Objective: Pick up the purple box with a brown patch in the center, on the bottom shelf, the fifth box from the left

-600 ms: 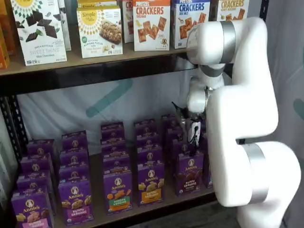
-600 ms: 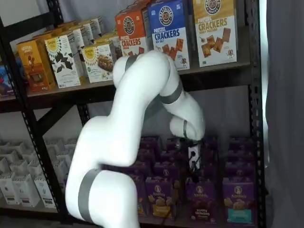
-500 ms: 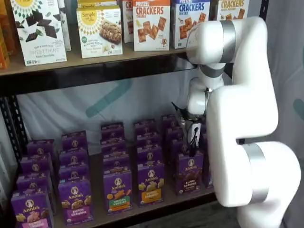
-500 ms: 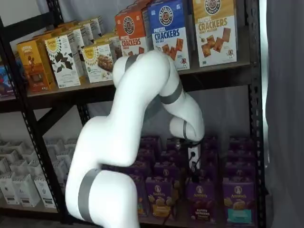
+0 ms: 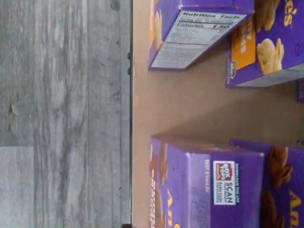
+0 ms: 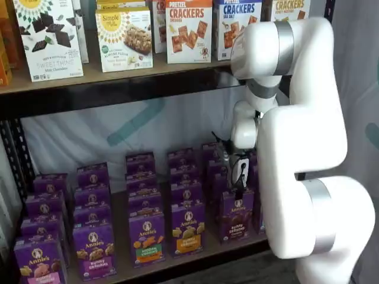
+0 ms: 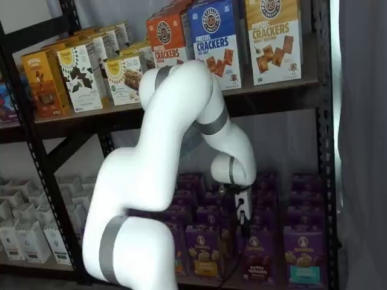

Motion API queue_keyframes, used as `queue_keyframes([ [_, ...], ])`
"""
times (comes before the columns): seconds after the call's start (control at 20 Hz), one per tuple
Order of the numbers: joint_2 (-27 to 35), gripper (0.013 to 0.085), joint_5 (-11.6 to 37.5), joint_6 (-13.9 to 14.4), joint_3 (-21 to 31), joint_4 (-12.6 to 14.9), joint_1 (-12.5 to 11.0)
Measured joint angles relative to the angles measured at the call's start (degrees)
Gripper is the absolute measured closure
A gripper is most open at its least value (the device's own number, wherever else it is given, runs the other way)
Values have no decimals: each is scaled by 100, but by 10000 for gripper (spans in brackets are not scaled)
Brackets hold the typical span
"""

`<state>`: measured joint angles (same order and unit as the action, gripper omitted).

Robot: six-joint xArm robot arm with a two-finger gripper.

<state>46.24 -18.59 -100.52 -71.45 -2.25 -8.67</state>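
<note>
The purple box (image 6: pixel 237 215) is seen standing upright at the front of the bottom shelf (image 6: pixel 207 251), directly below the end effector (image 6: pixel 239 190), whose fingers are not clear enough to read, nothing being held.

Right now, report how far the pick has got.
Done: the hand is brought in just above the purple box at the front of the bottom shelf. In hand: the approach; fingers not clear enough to read. Left: grip the box and lift it; it stands untouched in its row.
</note>
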Motion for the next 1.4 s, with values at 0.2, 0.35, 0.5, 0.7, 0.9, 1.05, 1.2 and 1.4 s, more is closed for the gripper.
queue_keyframes([
  [0.2,57,130,17,213,-27,260,-21],
  [0.35,106,130,65,154,-91,218,-40],
  [0.5,174,130,-27,92,-247,170,-62],
  [0.7,317,130,-279,351,-518,477,-83],
  [0.9,483,130,-557,732,-770,911,-88],
  [1.05,582,130,-651,881,-884,1079,-89],
  [1.2,660,130,-691,915,-961,1123,-95],
  [1.4,741,130,-714,966,-1023,1186,-102],
])
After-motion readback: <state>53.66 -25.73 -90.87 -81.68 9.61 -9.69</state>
